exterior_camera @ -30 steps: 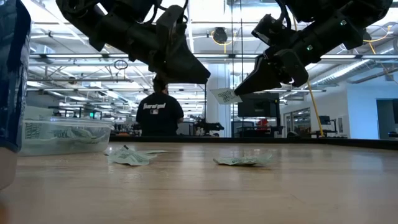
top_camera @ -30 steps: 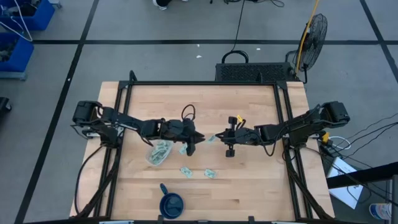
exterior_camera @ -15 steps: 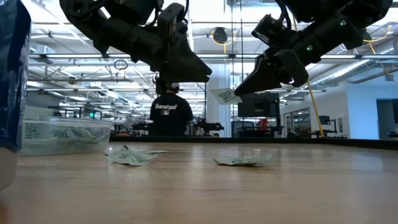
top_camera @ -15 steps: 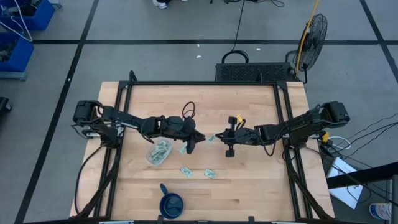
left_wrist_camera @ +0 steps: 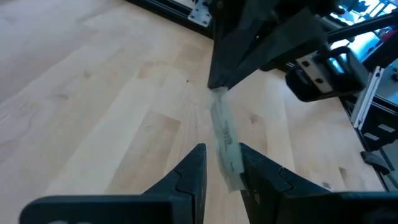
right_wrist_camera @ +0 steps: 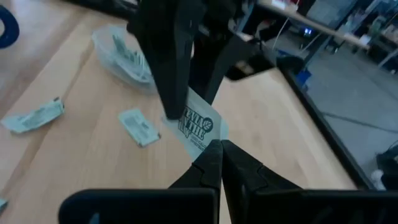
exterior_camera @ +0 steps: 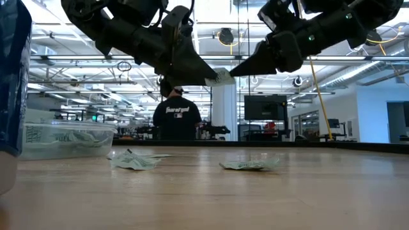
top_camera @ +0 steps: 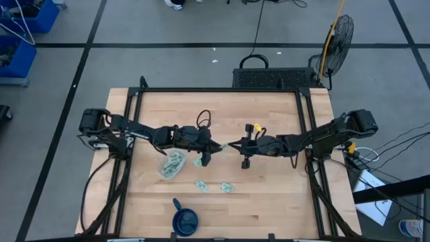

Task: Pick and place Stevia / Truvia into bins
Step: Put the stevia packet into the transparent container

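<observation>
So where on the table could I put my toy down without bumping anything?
The far half of the table, up by the frame's back rail, is bare wood. So is the near right corner. It is crowded in the middle, where the left pincer and right pincer meet over a sachet, and around the clear tub, loose sachets and blue cup.

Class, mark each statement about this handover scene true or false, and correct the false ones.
1. The right tool pinches a sachet in mid-air. True.
2. The left tool has its fingers either side of that sachet. True.
3. The tub is empty. False: it holds sachets.
4. No sachets lie on the table. False: several lie loose near the tub.
5. A blue cup stands near the table's front edge. True.
</observation>
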Robot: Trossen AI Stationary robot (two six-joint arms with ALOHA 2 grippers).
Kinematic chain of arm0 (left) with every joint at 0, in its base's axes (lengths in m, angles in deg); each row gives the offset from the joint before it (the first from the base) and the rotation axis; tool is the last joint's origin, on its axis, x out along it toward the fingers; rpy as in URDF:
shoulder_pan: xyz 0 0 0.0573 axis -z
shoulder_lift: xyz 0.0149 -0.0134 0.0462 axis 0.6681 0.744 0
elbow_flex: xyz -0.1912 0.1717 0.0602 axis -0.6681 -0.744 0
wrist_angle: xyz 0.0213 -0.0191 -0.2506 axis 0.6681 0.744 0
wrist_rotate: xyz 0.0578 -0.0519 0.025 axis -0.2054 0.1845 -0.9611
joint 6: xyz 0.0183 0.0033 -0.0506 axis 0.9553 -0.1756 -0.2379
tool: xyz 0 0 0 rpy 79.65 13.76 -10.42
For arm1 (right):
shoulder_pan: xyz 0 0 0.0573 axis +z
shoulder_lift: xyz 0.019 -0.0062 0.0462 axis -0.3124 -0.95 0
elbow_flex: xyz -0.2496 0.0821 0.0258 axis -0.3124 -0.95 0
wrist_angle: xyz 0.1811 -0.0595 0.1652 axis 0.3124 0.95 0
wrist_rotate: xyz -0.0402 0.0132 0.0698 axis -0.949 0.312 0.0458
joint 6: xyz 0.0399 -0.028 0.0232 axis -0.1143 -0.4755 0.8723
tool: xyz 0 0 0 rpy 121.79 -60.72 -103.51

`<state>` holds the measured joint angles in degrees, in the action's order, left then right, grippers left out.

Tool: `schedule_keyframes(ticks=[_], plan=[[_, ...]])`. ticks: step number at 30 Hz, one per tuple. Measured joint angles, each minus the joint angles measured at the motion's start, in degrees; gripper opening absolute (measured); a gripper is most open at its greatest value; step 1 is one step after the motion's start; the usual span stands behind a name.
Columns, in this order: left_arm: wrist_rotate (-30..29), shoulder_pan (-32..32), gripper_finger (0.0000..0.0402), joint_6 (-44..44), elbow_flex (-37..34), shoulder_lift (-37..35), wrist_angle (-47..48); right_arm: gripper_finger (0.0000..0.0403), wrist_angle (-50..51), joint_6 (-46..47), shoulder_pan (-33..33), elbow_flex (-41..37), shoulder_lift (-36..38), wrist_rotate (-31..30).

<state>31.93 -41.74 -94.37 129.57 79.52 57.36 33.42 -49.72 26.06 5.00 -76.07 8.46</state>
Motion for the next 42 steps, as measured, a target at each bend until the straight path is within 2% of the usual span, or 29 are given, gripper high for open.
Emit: schedule_keyframes(ticks=[5,9,12,17,24,26,30,34,37,40,42], plan=[[-0.2,0.0,0.0088,-0.05,0.0,0.0,-0.38,0.0,-0.8,-0.68,0.0,0.0,0.01,0.0],[-3.68,0.0,0.0088,1.45,0.0,0.0,-0.35,0.0,-1.1,-0.6,0.0,0.0,0.01,0.02],[-4.07,0.0,0.0082,3.31,0.0,0.0,-0.35,0.0,-1.5,-0.28,0.0,0.0,0.01,0.0],[-4.04,0.04,0.0013,4.94,0.0,0.0,-0.23,0.0002,-1.67,-1.62,0.0,0.0,0.01,0.0],[-4.58,0.28,0.0007,3.86,0.0,-0.02,1.35,0.0047,1.41,-1.53,0.0,0.0,0.01,-0.65],[-4.92,0.32,0.0006,2.76,0.0,-0.36,3.65,0.0066,3.5,-0.28,0.0,0.0,0.01,-2.89],[-5.07,1.0,0.0005,-0.74,-0.02,-4.27,13.25,0.0095,5.54,1.92,-0.04,-1.11,0.01,-6.62],[-7.33,3.85,0.0004,-6.95,-0.03,-10.49,30.04,0.0112,5.5,3.43,0.02,-2.75,0.01,-6.29],[-10.93,7.75,0.0004,-15.52,-0.02,-15.54,45.64,0.0116,5.34,5.62,0.04,-4.31,0.01,-6.29],[-13.67,13.07,0.0004,-25.19,-0.02,-18.17,56.51,0.0115,5.28,7.76,0.09,-5.37,0.01,-6.26],[-14.86,16.9,0.0005,-29.73,-0.09,-18.67,60.54,0.0112,5.2,9.02,0.09,-5.8,0.01,-5.45]])
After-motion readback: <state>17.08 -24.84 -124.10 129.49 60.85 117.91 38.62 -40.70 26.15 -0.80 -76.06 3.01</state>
